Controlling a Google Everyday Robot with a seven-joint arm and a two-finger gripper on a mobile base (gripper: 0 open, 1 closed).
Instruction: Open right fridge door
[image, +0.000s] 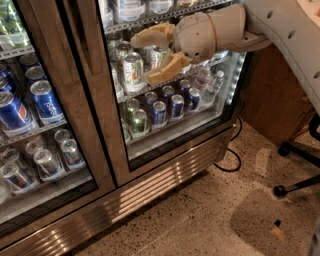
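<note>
The fridge (150, 190) fills the left and middle of the camera view, steel-framed with a ribbed grille at its base. Its right fridge door (175, 130) is a glass pane over shelves of cans, and it sits flush with the frame. My gripper (142, 55) reaches in from the upper right on a white arm. It hovers in front of the upper glass, pointing left toward the centre post. The two tan fingers (165, 69) are spread apart with nothing between them. The top of the door is out of view.
The left door (30, 130) shows blue Pepsi cans. A black cable (232, 155) trails on the speckled floor by the fridge's right corner. A wooden cabinet (275, 105) stands to the right, with black chair legs (300, 170) beyond it.
</note>
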